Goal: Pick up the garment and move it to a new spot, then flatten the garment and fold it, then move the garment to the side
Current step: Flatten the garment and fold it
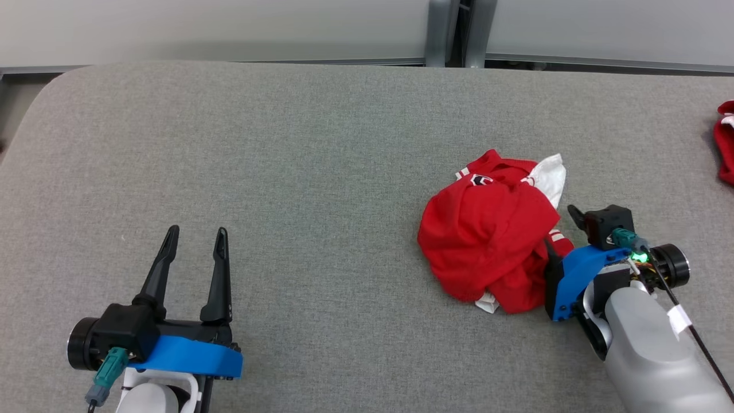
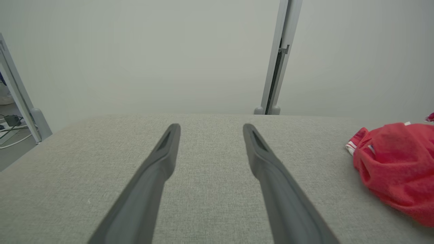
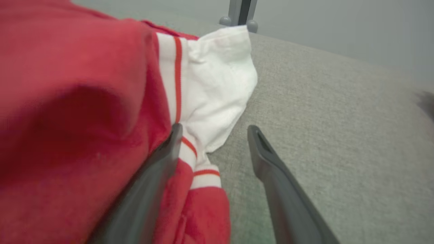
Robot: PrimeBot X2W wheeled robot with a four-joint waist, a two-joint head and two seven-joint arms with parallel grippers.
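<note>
Red garment (image 1: 490,229), crumpled in a heap with white, red-striped trim, lies on the grey worktop (image 1: 287,143), right of centre before the robot. The right claw (image 3: 214,128), spread wide and gripping nothing, sits at the heap's near right edge. One of its fingers presses against the red cloth by a striped cuff, and the other stands over bare worktop just beside the white fabric. The left claw (image 1: 196,232), likewise fully open and empty, is poised over bare worktop well apart to the left. A second red cloth (image 1: 725,143) shows at the worktop's far right edge.
</note>
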